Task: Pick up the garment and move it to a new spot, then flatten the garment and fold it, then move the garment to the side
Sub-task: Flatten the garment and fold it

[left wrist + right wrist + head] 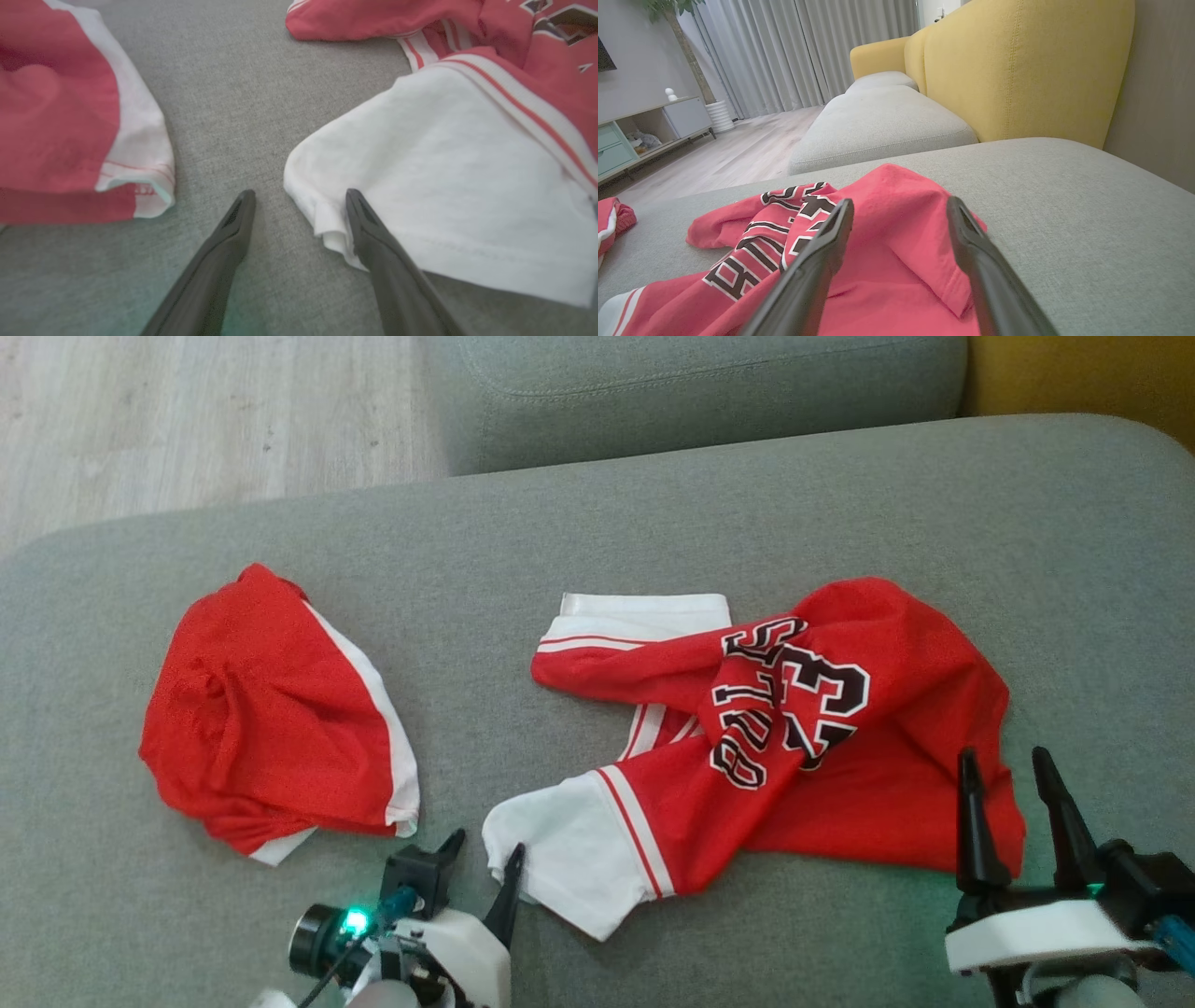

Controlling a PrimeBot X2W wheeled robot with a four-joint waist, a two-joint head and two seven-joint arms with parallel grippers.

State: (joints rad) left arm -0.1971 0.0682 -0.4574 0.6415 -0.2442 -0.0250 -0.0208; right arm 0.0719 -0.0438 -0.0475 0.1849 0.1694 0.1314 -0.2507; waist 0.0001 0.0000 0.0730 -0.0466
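A crumpled red jersey, the garment [840, 784], lies on the grey sofa cushion [653, 513], with white sleeves and black lettering twisted across its middle. My left gripper [485, 847] stands open at the jersey's near white sleeve [444, 163]. In the left wrist view its right finger lies on the sleeve's folded corner, and the gripper [300, 193] holds nothing. My right gripper [1004, 756] hovers open over the jersey's right red edge. In the right wrist view the red cloth [887, 186] shows between and beyond the fingers of that gripper [899, 201].
A second red garment with a white band [271, 709] lies bunched at the cushion's left, close to my left gripper. Another grey cushion [709, 392] and wooden floor [187, 420] lie beyond. A yellow sofa back [1017, 70] rises on the right.
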